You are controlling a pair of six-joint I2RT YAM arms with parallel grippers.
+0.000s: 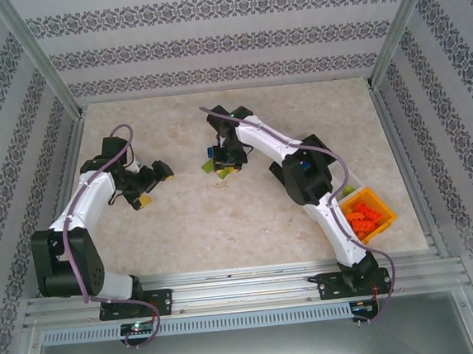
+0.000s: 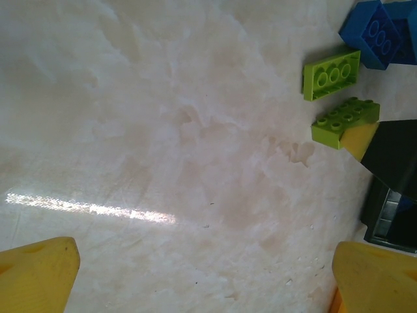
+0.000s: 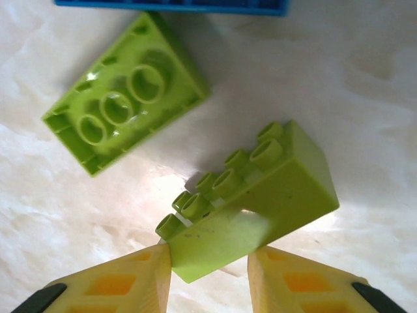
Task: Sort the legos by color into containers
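Right wrist view: looking straight down at the right gripper (image 3: 208, 277), clamping the near end of a lime green brick (image 3: 260, 202) between both yellow fingertips (image 3: 130, 280), studs pointing up and left. Sitting at or barely off the table (image 3: 365, 78); not telling which. Seeing a second lime green brick (image 3: 124, 107) just beyond, upside down with its hollow underside showing, apart from the held one, and the edge of a blue brick (image 3: 169, 5) along the top.

Holding the left gripper (image 2: 207, 280) spread wide over bare table, gripping nothing, to the left of the same cluster.

Judging these legos as light, stiff, hollow plastic: not fragile, but glossy and slick on the flanks, so probably prone to twisting out of an end pinch. Favouring a hold across the two long flat sides, near the middle, keeping off the studs.

Counting in the left wrist view: two lime green, plus two blue bricks (image 2: 374, 32) at the top right corner. Counting in the top external view: one orange-yellow bin (image 1: 383, 200) at the near right, carrying a heap of orange-red bricks (image 1: 364, 214) too bunched for an exact count. Placing the loose cluster near the table's middle, well apart from that bin.
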